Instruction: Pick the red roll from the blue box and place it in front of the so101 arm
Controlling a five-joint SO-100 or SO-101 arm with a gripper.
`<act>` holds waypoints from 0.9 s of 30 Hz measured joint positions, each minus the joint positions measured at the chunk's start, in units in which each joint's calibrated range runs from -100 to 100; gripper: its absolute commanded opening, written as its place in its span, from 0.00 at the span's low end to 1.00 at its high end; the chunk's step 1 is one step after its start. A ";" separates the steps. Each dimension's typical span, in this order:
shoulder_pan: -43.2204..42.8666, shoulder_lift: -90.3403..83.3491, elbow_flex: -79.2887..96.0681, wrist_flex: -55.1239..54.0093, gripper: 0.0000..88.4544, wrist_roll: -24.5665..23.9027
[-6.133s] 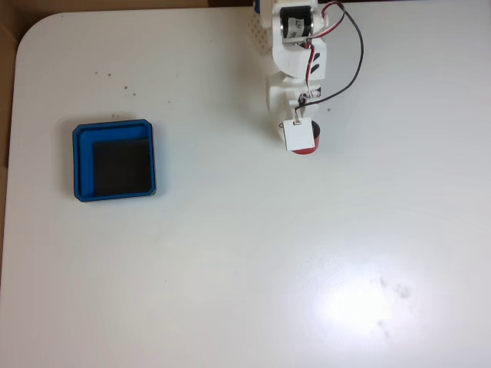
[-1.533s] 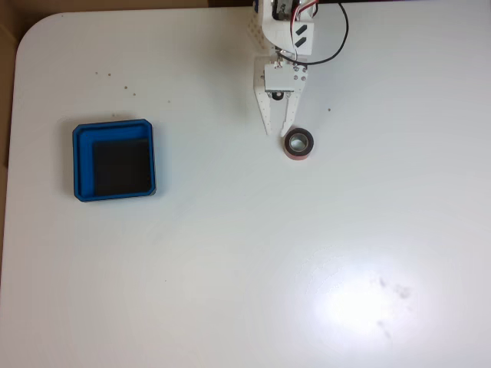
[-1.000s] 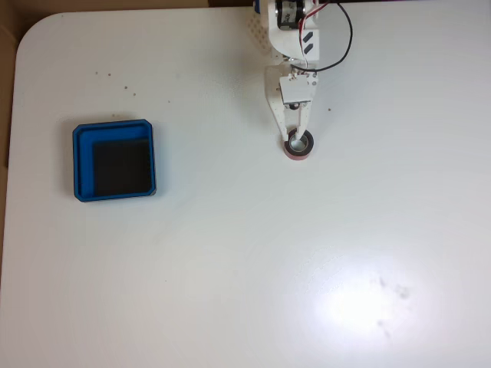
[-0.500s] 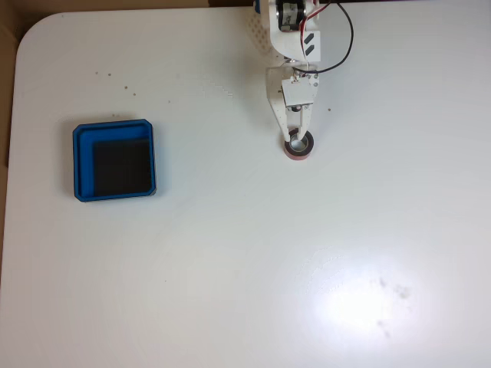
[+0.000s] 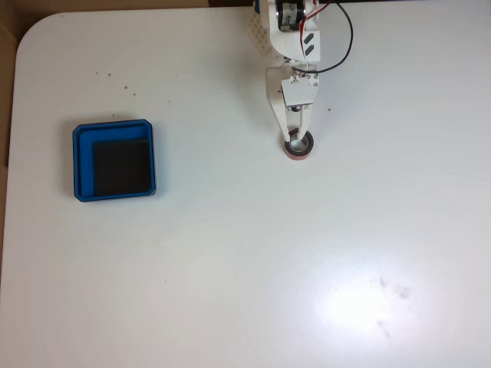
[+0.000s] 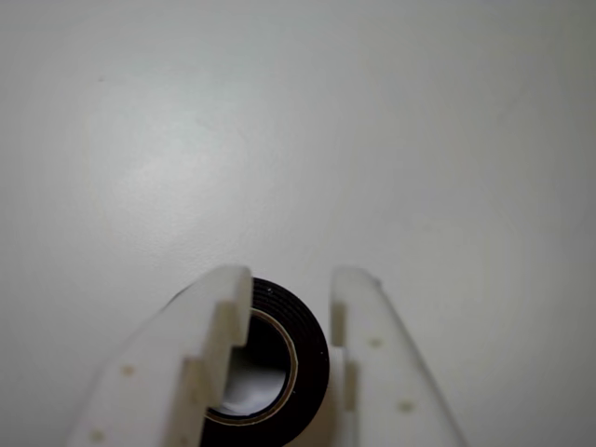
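Fixed view: the blue box [image 5: 113, 160] sits far left on the white table [image 5: 230, 268], its black floor bare. The red roll [image 5: 299, 146] lies flat on the table well to the right, just below the so101 arm [image 5: 292, 46], so it is already out of the box and roughly where the task wants it.

In the wrist view the gripper [image 6: 291, 289] straddles one side of the roll [image 6: 307, 358]: the left finger [image 6: 200, 358] stands over the centre hole and the right one outside the rim, not yet pinching that wall.

By my reading, what is left is closing on the roll and setting it in place.
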 measured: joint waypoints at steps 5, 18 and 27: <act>0.00 0.00 0.00 0.00 0.07 0.00; 0.00 0.00 0.00 0.00 0.01 0.00; 0.00 0.00 0.00 0.00 0.01 0.00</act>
